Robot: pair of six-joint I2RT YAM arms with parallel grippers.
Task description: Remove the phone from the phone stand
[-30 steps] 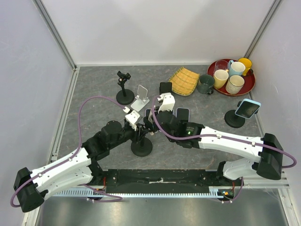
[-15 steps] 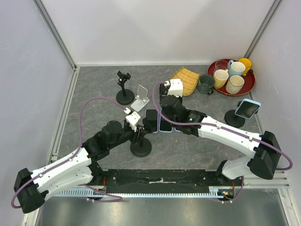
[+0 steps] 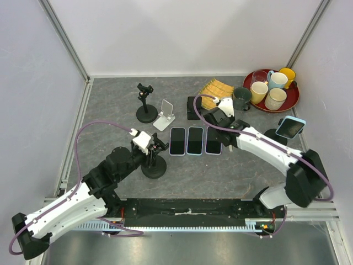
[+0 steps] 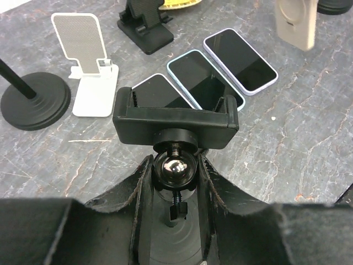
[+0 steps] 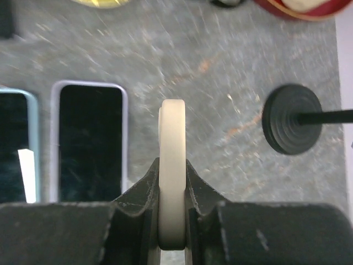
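Grey table [image 3: 110, 105]: phones [image 4: 201, 77] beyond left jaws clamping stand [image 4: 175, 116]; right jaws pinching cream slab [image 5: 172, 165].

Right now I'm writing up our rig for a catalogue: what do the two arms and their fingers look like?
Both arms match: the left arm and right arm have white shells between black joints. A thin purple cable loops along each. Each wrist carries a small white camera block. The fingers are black, matte and tapered.
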